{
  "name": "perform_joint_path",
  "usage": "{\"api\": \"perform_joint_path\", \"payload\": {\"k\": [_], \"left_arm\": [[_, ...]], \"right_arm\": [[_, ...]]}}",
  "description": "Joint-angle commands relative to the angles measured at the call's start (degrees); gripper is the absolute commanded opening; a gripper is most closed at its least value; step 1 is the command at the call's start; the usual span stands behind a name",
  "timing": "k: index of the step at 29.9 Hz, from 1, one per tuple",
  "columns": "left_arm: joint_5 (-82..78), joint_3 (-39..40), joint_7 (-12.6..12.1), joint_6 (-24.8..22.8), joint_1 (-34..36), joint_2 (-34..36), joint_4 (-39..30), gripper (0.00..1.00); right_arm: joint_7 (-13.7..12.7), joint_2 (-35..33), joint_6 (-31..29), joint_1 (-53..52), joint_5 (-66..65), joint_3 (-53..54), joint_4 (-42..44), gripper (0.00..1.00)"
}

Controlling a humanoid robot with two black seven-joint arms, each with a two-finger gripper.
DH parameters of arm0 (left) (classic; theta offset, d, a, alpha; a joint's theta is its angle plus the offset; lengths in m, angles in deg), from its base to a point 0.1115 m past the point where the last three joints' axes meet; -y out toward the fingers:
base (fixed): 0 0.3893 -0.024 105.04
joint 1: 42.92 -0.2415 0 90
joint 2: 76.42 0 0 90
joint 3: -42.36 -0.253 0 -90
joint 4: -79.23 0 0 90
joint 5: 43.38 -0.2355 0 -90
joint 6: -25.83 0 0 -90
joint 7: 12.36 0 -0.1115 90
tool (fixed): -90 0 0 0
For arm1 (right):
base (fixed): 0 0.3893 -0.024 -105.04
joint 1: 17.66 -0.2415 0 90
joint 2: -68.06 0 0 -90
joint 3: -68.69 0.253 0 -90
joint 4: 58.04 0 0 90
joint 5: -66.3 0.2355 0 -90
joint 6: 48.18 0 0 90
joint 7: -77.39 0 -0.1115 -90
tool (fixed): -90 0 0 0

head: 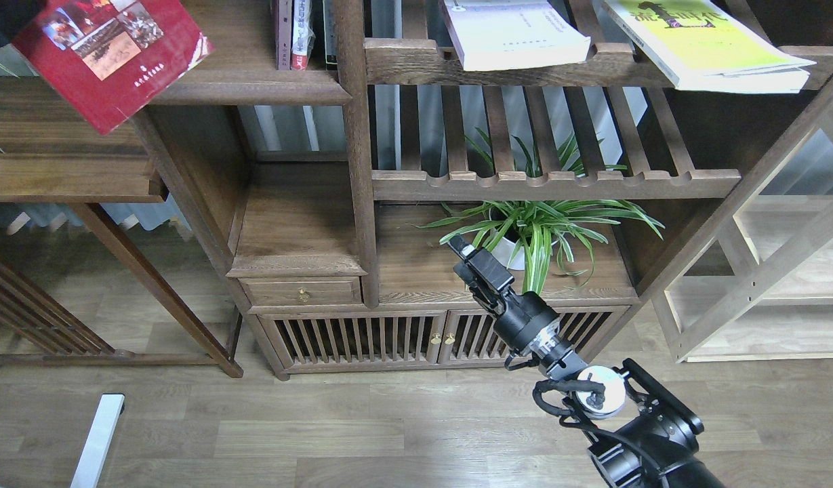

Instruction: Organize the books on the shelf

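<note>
Head view: the dark red book (111, 57) is held tilted at the shelf (352, 156) top-left, its end effector unseen, presumably for shelving, while the right end effector (472, 261), seemingly closed, hangs empty.

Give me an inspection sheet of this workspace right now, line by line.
Surface: dark wooden shelf, solid board bare.
Job's things: red book tilted at top left, holder out of view; white book and yellow-green book lying on the top rack.
Clutter: potted plant; upright volumes.
Grippers: right gripper holds nothing, in front of plant; left not in view.
Cables: black cable at right wrist.
Surroundings: pale rack, table, wood floor.
</note>
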Motion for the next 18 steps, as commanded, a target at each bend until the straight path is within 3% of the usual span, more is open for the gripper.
{"api": "perform_joint_path", "payload": {"k": [1,7,14,18], "left_arm": [[-0.33,-0.05,0.09,1.56,0.07,-0.01,0.02,0.02],[-3.05,-0.67,-0.26,7.18,2.35,-0.80,-0.60,0.02],[-9.90,-4.35,-3.68,11.75,10.78,-3.61,0.02,0.02],[-14.38,-5.15,-4.65,13.52,12.28,-4.84,0.10,0.02]], "right_arm": [[0.03,0.00,0.00,0.00,0.02,-0.14,0.08,0.95],[0.03,0.00,0.00,-0.35,0.02,-0.40,0.17,0.95],[0.20,0.00,0.00,-0.79,0.11,-0.58,0.26,0.95],[0.20,0.00,0.00,-0.79,0.11,-0.84,0.26,0.95]]}}
